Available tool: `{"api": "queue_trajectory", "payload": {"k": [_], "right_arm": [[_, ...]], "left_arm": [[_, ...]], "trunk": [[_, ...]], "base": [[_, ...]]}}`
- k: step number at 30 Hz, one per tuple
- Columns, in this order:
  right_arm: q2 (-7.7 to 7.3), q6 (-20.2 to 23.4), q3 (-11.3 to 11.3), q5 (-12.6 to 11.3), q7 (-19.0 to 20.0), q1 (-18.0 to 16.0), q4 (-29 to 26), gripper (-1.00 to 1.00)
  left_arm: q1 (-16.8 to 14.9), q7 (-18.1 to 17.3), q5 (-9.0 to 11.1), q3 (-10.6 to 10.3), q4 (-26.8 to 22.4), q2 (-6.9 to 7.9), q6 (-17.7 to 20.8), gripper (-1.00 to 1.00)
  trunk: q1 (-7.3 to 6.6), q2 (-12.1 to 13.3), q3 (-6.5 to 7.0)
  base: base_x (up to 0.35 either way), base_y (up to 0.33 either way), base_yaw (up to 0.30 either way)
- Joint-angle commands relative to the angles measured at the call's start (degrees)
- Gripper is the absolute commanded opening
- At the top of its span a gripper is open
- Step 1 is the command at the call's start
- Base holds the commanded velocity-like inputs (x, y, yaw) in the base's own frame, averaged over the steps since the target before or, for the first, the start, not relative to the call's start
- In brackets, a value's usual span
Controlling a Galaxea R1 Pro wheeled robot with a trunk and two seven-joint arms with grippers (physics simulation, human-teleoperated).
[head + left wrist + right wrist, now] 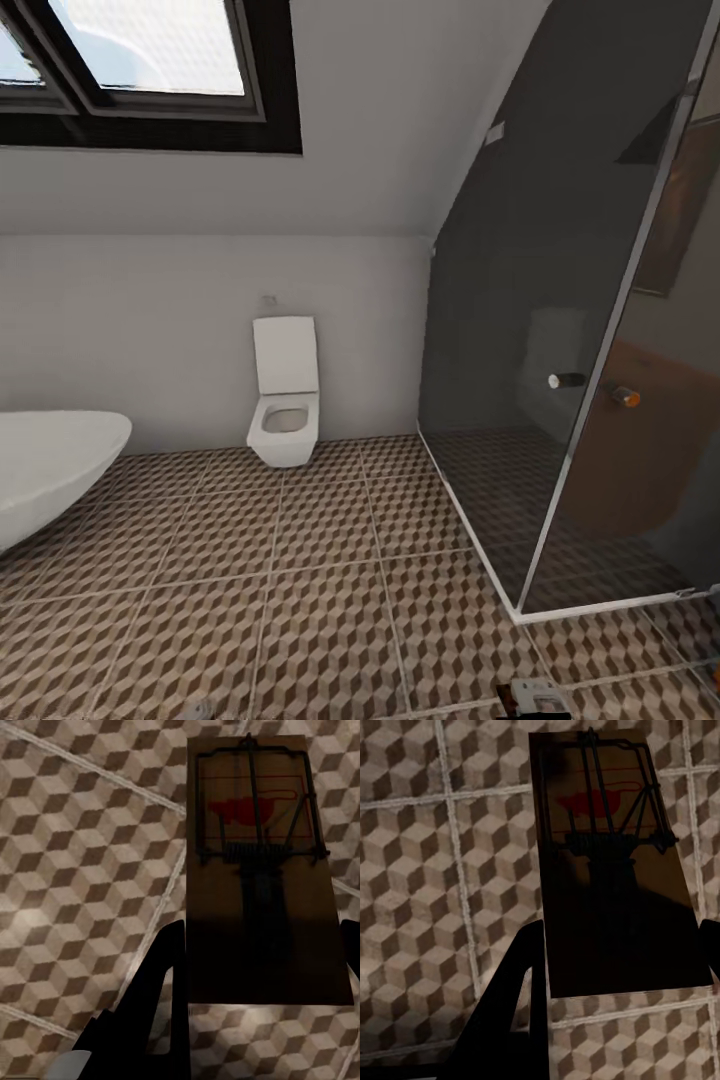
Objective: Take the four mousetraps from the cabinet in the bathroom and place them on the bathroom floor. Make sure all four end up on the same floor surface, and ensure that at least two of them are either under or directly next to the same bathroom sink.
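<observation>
So right now each arm is carrying a trap: the left gripper (259,967) has its jaws clamped on the near end of a mousetrap (262,870), and the right gripper (622,967) is closed the same way on a second mousetrap (611,862). Both boards are held flat with the wire side facing the wrist camera and the far end sticking out over the bathroom floor (300,570), which I'd guess is so they can be set down level without tipping. The head camera looks across the tiles at a toilet (285,395), the edge of a white bathtub (50,470) and a glass shower enclosure (580,350). My read: it's mid-carry, looking for the sink, so two traps are still to be placed near one.
</observation>
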Motion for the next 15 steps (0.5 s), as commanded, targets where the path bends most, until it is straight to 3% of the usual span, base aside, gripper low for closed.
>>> {"api": "queue_trajectory", "payload": {"k": [1, 15], "right_arm": [[-0.03, 0.08, -0.47, 0.50, 0.04, -0.07, 0.08, -1.00], [0.04, 0.08, -0.47, 0.50, 0.04, -0.07, 0.08, -1.00]], "left_arm": [[-0.05, 0.19, 0.50, -0.13, 0.05, -0.02, -0.15, -1.00], [-0.04, 0.19, 0.57, -0.13, 0.05, 0.06, -0.14, -1.00]], "trunk": [[0.00, -0.03, -0.06], [0.00, -0.03, -0.06]], "base": [[0.000, 0.000, 0.270], [0.000, 0.000, 0.270]]}}
